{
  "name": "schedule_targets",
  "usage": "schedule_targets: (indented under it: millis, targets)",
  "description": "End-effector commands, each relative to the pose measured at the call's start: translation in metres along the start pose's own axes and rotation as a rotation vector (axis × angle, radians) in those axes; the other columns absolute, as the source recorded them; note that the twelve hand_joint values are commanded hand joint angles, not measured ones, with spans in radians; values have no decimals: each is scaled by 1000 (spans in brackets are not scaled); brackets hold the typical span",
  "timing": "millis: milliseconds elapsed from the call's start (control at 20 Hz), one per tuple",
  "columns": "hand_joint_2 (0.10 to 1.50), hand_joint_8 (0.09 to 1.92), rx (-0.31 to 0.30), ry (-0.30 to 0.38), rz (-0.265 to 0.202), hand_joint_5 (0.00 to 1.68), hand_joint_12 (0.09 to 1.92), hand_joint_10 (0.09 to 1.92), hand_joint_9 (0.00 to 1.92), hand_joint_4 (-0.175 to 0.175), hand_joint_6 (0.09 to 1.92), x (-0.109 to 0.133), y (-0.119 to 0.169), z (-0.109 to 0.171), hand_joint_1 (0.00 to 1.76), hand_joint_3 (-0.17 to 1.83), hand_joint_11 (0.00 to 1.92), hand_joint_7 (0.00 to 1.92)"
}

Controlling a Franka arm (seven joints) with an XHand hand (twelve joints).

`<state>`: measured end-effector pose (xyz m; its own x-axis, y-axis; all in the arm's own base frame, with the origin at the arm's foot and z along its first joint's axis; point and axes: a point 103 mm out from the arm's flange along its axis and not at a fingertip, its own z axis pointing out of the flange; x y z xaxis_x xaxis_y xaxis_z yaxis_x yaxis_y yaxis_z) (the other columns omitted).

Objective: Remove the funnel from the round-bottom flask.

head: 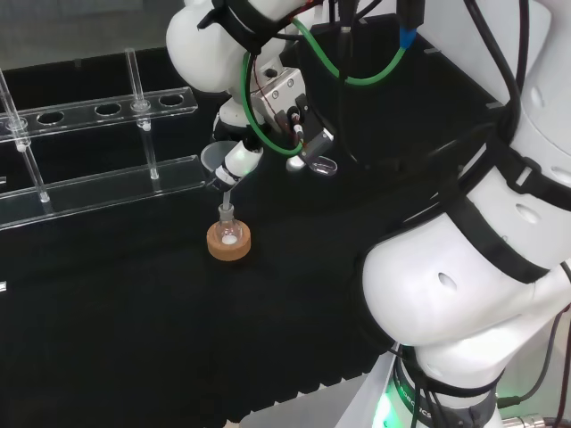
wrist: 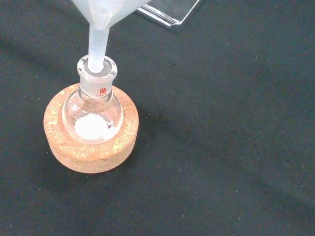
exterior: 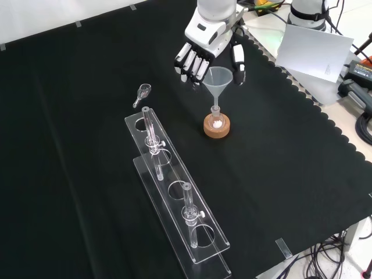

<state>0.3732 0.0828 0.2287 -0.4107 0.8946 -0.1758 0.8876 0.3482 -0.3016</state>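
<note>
We see the hand [exterior: 203, 49] holding the funnel [exterior: 217, 78]; an off-axis lift could tip the flask [exterior: 217, 121] beneath.

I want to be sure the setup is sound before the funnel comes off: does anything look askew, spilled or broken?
Nothing stands out. The funnel sits with its stem in the neck of the round-bottom flask, which rests upright in its cork ring. The cloth around it looks clean.

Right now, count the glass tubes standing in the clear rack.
2. One tube stands near the far end of the rack in the front view, toward the small scoop; the other tube stands nearer the close end. Clear glass could hide more.
</note>
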Motion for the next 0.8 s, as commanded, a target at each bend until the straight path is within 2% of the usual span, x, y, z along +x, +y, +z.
schedule_targets:
  millis: [50,400,550,700,800]
  targets:
    - [770,586,-11,-1,-4,752,1417,671,462,-31,130,-3,-2,-6,464,18,0,980]
    - [771,586,-30,-14,-19,755,1416,672,462,-30,135,-4,-5,-22,464,18,0,988]
    - [772,585,-45,-11,-11,756,1416,672,462,-30,137,-12,-9,-33,463,18,0,991]
    - [772,585,-58,-43,-3,762,1415,673,463,-28,142,-15,-10,-53,463,18,0,995]
    - [772,585,-76,-29,5,764,1415,674,464,-27,144,-18,-14,-55,462,18,0,998]
